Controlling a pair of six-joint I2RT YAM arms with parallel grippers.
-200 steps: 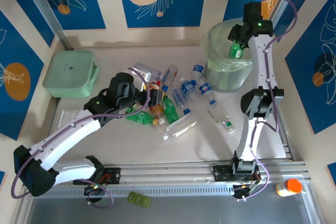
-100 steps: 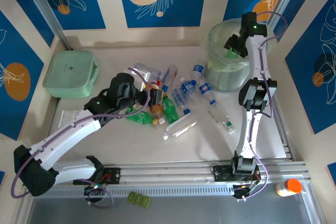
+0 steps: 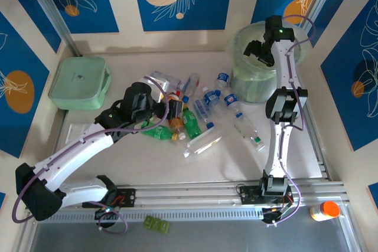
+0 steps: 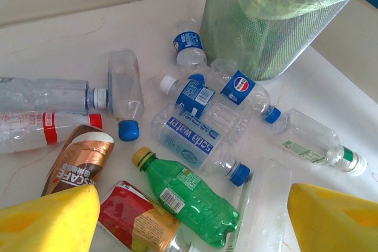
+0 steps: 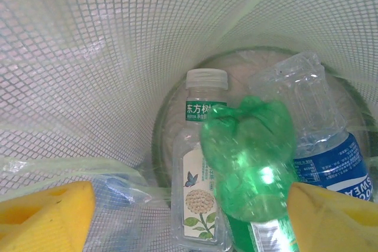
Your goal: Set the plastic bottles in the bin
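Observation:
Over the bin, my right gripper stands open. In the right wrist view a green bottle, blurred, is between the wide-apart fingers close to the right one, above a clear flower-label bottle and a blue-label bottle lying in the bin's lined mesh wall. The other plastic bottles lie in a pile mid-table. My left gripper hangs open over the pile's left end, with a green bottle and a red-label bottle below its gripper.
A mint-green lidded box sits at the far left. A small orange-and-white bottle lies off the table at the near right. A brown coffee bottle and a flat clear bottle lie in the pile. The bin stands behind the pile.
My right gripper has moved left over the bin's middle and opened; the green bottle it held is now loose and blurred. The left arm has stayed put.

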